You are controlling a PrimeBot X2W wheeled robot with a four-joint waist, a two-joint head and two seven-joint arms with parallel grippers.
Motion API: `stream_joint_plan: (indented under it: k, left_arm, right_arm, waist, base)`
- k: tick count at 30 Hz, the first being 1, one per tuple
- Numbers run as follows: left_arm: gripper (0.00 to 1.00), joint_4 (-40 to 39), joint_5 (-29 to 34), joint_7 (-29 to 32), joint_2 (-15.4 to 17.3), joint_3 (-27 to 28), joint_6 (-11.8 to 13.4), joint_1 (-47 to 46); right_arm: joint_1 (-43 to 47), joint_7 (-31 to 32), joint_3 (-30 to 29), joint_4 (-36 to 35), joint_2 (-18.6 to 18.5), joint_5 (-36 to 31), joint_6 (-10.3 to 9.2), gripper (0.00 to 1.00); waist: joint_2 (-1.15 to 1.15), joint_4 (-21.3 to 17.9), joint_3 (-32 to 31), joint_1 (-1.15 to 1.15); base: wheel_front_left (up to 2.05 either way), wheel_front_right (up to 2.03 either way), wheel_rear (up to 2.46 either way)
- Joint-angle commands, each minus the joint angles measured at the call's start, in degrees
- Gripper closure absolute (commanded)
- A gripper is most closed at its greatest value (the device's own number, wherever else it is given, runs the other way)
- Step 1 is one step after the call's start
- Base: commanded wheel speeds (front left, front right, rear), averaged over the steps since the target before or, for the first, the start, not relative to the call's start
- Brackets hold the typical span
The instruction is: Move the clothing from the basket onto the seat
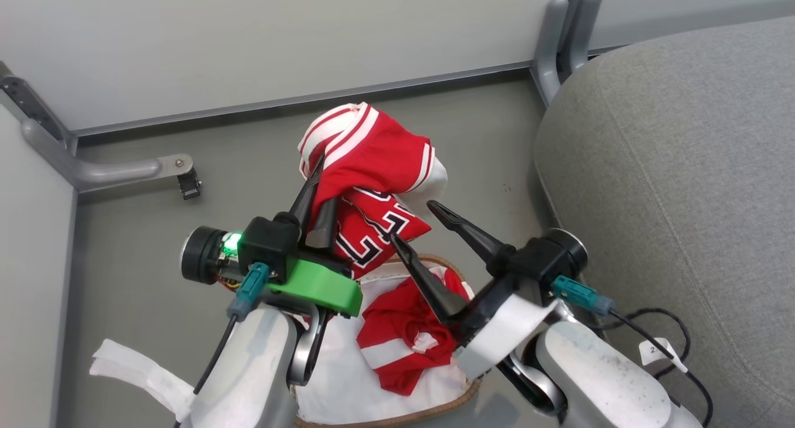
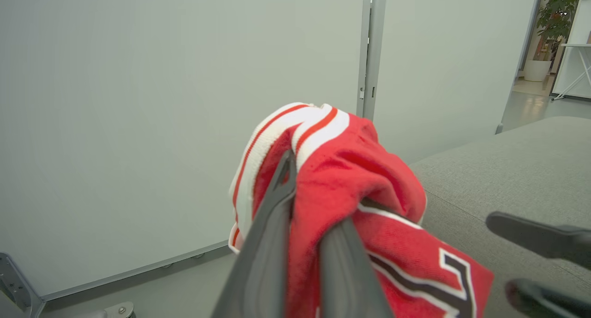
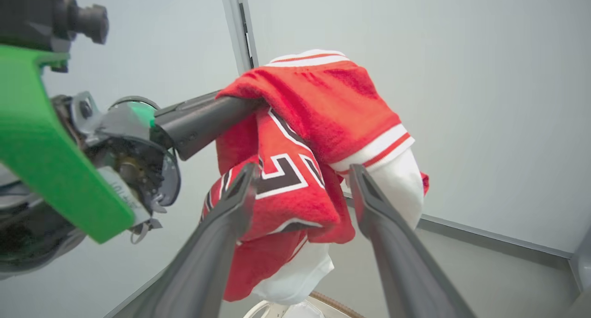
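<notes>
one jersey (image 1: pixel 372 161) hangs above the basket (image 1: pixel 447 404), a second jersey (image 1: pixel 400 338) lies in it, the seat (image 1: pixel 683 167) to their right.

A plain grey floor (image 1: pixel 248 167) carries everything here, bounded at the back by pale wall panels (image 1: pixel 279 36). The basket (image 1: pixel 467 396) stands on it near the bottom edge of the head view. Just beside it, to the right, the big grey seat (image 1: pixel 683 167) meets the floor. A metal partition foot (image 1: pixel 118 170) rests at upper left (a small black piece at its tip). A strip of white cloth (image 1: pixel 133 369) lies at lower left.
</notes>
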Motion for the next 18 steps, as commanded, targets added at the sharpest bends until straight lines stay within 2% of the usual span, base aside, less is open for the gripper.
stream_joint_plan:
  k: [1,9,18]
  left_arm:
    - [1.00,-0.30,-0.27,-0.23,0.09,-0.27,0.27,-1.02]
    - [1.00,-0.20,-1.50,-0.23,0.10,-2.68,0.98,-1.28]
    - [1.00,-0.47,-3.28,-0.23,0.10,-5.61,1.64,-1.19]
  right_arm:
    - [-1.44,-0.27,0.85,0.03,-0.01,0.62,-0.04,0.00]
    - [-7.61,-0.27,5.75,8.03,1.32,1.34,-0.04,0.00]
    - [-11.57,-0.27,6.93,17.08,3.69,2.69,-0.04,0.00]
  waist:
    - [0.00,0.43,0.22,0.00]
    - [0.00,1.99,0.16,0.00]
    - [0.00,4.19,0.18,0.00]
  base:
    - [0.00,0.00,0.00]
    - [0.00,0.00,0.00]
    - [0.00,0.00,0.00]
